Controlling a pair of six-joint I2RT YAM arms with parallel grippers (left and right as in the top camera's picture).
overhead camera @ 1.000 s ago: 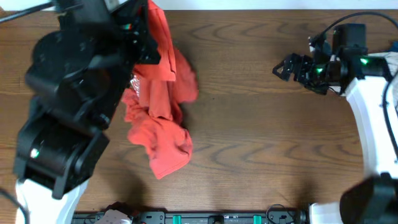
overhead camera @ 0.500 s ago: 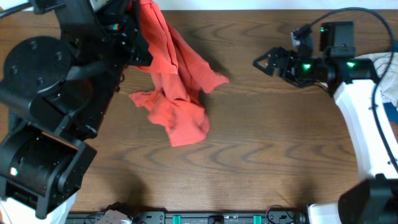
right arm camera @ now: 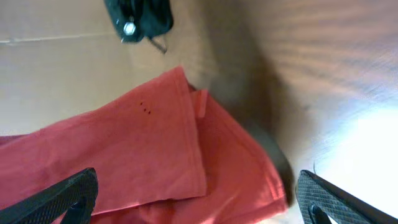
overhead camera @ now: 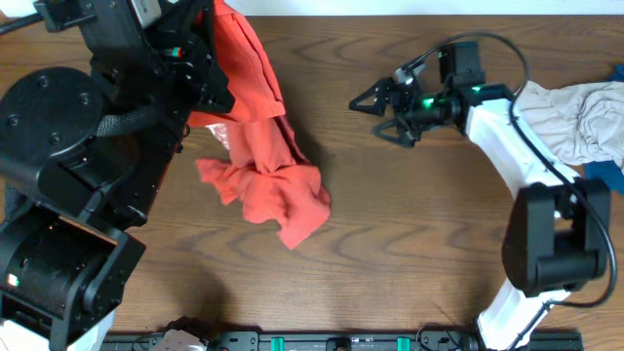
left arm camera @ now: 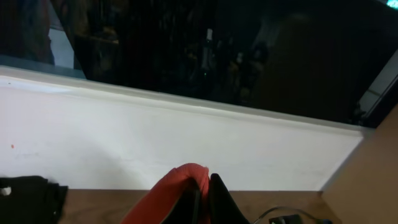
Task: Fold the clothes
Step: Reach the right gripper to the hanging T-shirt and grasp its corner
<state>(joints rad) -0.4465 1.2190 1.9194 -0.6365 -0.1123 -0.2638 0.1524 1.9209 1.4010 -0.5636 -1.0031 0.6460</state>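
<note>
Orange-red T-shirt (overhead camera: 263, 166): upper edge pinched in the closed left hand (left arm camera: 204, 196), lower half hanging in the air left of centre; right hand (overhead camera: 373, 117), spread and empty, has swung in closer, likely for a second corner.

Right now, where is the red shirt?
In the overhead view, the shirt hangs from the left claw at the upper left of the table and dangles above the wood below, well apart from the open right claw.
</note>
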